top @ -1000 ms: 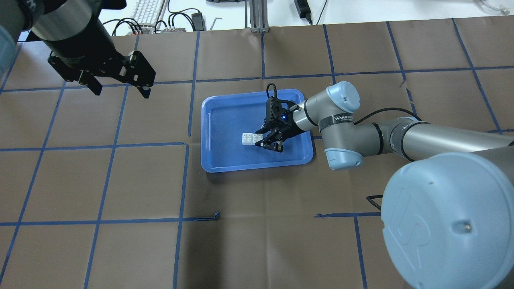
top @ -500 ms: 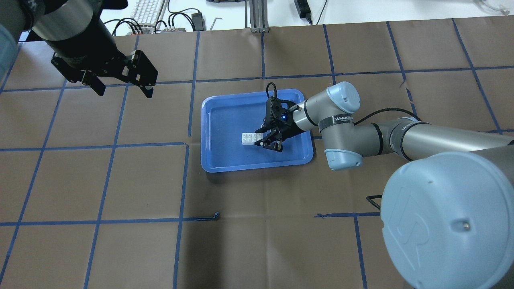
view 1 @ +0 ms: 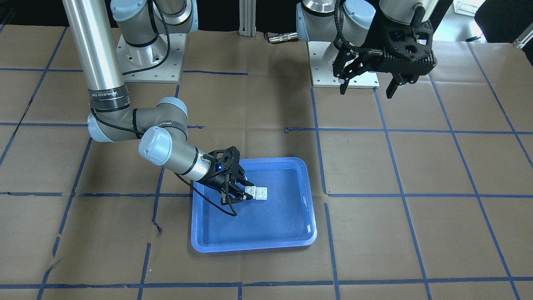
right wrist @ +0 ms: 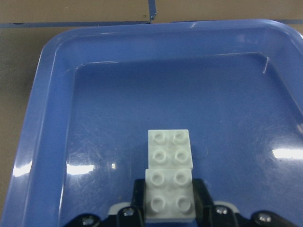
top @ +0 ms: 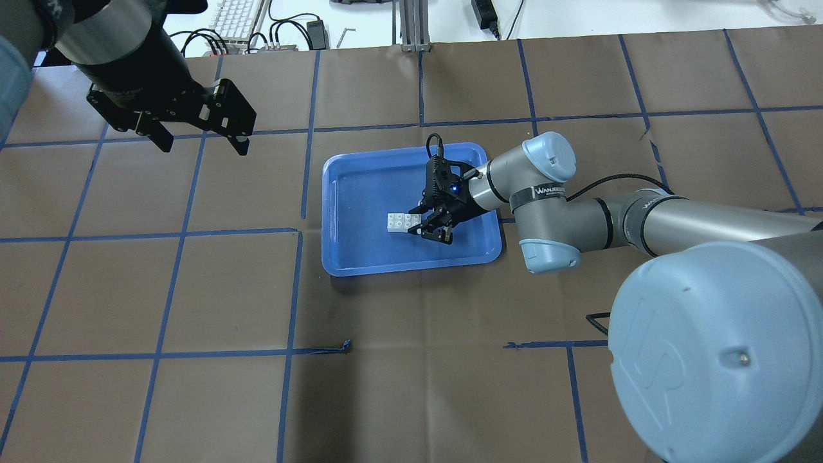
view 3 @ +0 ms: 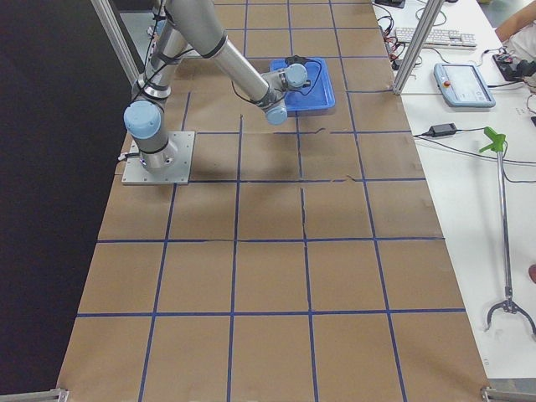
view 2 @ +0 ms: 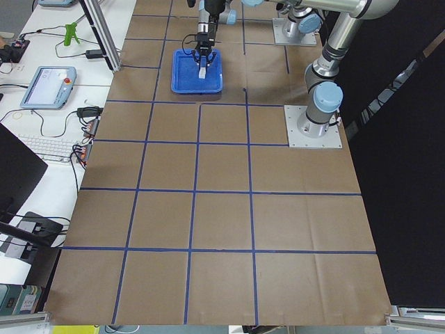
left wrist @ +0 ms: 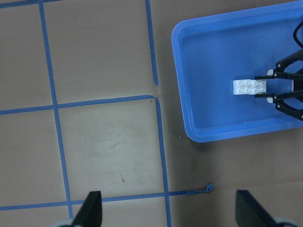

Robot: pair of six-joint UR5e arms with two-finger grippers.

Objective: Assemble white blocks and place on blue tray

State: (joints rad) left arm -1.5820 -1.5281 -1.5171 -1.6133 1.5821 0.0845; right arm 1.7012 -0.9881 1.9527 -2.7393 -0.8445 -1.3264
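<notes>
The two white blocks lie joined in a short row on the bottom of the blue tray, near its middle. My right gripper reaches low into the tray from the right and is shut on the nearer block. In the right wrist view the pads press both sides of that block, and the other block sticks out ahead. The blocks, tray and right gripper also show in the front view. My left gripper hangs open and empty high over the table's far left, clear of the tray.
The table is brown paper with a blue tape grid. A keyboard and cables and an aluminium post lie beyond the far edge. The arms' base plates sit on the robot's side of the table.
My left gripper has drifted slightly to the right in the overhead view, still open. The right gripper, blocks and tray have not moved.
</notes>
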